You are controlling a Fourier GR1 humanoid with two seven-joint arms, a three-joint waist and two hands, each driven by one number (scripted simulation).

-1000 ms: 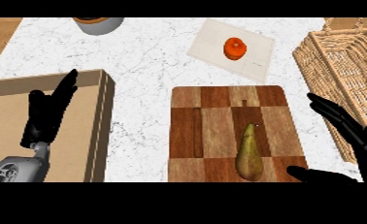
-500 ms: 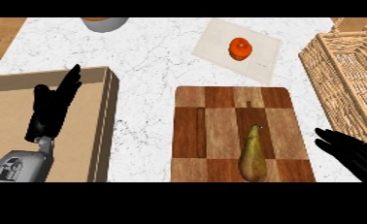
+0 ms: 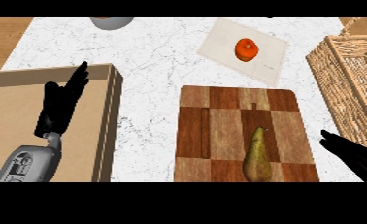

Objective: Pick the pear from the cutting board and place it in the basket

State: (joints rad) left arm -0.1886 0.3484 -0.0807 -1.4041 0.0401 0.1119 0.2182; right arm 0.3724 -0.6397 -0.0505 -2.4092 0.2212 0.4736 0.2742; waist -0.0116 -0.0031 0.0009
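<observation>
At the far left the left hand (image 3: pixel 61 103) rests over a shallow wooden tray (image 3: pixel 108 121), with its fingers straight and pointing up toward the far side of the counter; it holds nothing. Its grey forearm (image 3: pixel 28 162) enters from the lower left corner. The tray has a raised light-brown rim, and its right wall stands beside the white marble counter (image 3: pixel 154 72). At the top edge, a little right of the tray, only the lower part of a grey bowl (image 3: pixel 111 22) can be seen. In the middle of the view lies the cutting board (image 3: pixel 222 126), made from dark and light wood blocks, flat on the counter. The pear (image 3: pixel 257 157) lies on the near right part of this board, with its thin stem end pointing away from the robot and its wide end at the lower edge of the view. Behind the board, on the far side, a white cloth (image 3: pixel 269 65) lies at an angle, and an orange fruit (image 3: pixel 246 49) sits on it. Further right, the right hand (image 3: pixel 347 152) shows at the lower right, just beside the board and apart from the pear; it holds nothing, but only a part of it is visible, so I cannot tell how far its fingers are open. At the right edge stands the woven basket (image 3: pixel 344 80), near the board's far right corner.
</observation>
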